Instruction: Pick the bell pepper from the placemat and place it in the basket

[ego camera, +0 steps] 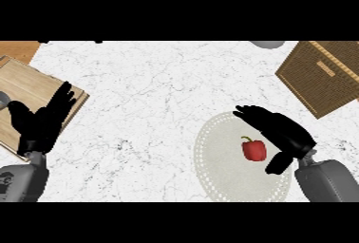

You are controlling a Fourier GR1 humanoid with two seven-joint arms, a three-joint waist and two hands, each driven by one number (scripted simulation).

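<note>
A red bell pepper [254, 149] with a green stem lies on the round white placemat [224, 171] at the lower right. My right hand [280, 133] hovers over the placemat's right side, just right of the pepper, fingers relaxed toward the upper left and thumb hanging down beside it; it does not hold the pepper. The brown woven basket [326, 76] stands at the upper right. My left hand [42, 121] rests open at the left edge, fingers up, over the wooden board.
A wooden cutting board [28, 90] lies at the left with a grey object [4, 100] at its edge. A grey round object [268, 44] peeks in at the top. White marble counter [147, 95] spans the middle.
</note>
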